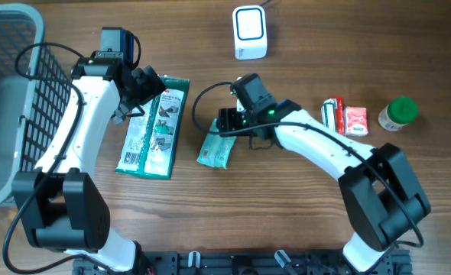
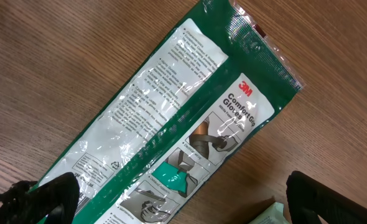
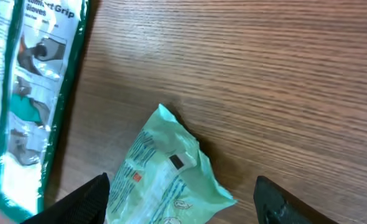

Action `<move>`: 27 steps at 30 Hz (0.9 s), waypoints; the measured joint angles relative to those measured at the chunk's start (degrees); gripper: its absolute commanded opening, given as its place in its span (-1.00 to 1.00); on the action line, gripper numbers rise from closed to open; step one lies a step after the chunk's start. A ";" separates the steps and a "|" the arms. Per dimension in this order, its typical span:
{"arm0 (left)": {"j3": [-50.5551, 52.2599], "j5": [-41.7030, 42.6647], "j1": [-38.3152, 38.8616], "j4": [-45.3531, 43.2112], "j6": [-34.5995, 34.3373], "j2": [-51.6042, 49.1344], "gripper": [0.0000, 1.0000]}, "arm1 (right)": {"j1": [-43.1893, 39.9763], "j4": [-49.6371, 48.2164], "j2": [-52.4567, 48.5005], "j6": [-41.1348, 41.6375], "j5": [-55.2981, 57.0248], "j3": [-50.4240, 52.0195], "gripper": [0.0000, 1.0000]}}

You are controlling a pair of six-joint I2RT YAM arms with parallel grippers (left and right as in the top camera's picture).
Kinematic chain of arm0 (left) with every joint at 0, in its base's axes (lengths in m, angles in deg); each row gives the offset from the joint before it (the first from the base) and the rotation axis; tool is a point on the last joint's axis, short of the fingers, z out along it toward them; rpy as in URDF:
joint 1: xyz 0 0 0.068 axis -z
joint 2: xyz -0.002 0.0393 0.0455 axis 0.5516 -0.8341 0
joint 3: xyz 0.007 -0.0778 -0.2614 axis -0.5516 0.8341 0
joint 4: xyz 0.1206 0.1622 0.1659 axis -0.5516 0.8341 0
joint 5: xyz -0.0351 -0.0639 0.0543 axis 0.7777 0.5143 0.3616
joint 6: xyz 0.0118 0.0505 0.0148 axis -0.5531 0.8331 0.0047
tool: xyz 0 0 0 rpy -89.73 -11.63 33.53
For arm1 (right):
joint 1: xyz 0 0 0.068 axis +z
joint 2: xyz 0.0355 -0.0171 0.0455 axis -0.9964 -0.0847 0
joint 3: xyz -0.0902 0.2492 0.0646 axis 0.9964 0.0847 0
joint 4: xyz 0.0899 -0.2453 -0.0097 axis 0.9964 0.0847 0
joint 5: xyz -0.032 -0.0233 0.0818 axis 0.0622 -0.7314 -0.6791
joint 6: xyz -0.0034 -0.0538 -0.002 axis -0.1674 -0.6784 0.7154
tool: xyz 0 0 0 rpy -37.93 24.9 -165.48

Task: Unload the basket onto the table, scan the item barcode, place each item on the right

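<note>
A light-green pouch [image 1: 215,150] lies flat on the wooden table left of centre. My right gripper [image 1: 227,124] hovers at its upper end. In the right wrist view the pouch [image 3: 165,180] lies between the two black fingertips [image 3: 84,200] of the right gripper [image 3: 183,202], which is open, with bare wood between the pouch and the right fingertip. A long green-and-white glove packet [image 1: 155,126] lies further left. My left gripper [image 1: 137,95] hangs open above its top end, and the glove packet [image 2: 171,118] fills the left wrist view, wider apart than the left gripper [image 2: 183,202] needs. The white scanner [image 1: 250,32] stands at the back.
A grey wire basket [image 1: 27,14] occupies the far left. At the right lie a red-and-white box [image 1: 333,114], a red packet [image 1: 357,120] and a green-lidded jar [image 1: 399,113]. A black cable loops beside the right gripper.
</note>
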 measured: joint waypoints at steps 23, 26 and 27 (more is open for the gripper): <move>15.28 20.41 16.28 -8.79 5.25 -0.35 -0.92 | -9.09 -5.42 -9.66 -5.97 -30.23 0.04 -0.88; 17.46 20.79 18.64 -10.99 5.18 -2.62 -0.92 | -9.09 -4.72 -9.90 -4.44 -28.92 0.04 -0.89; 18.12 20.96 19.34 -11.58 5.03 -3.89 -0.92 | -9.09 -4.35 -9.90 -3.72 -28.46 0.04 -0.87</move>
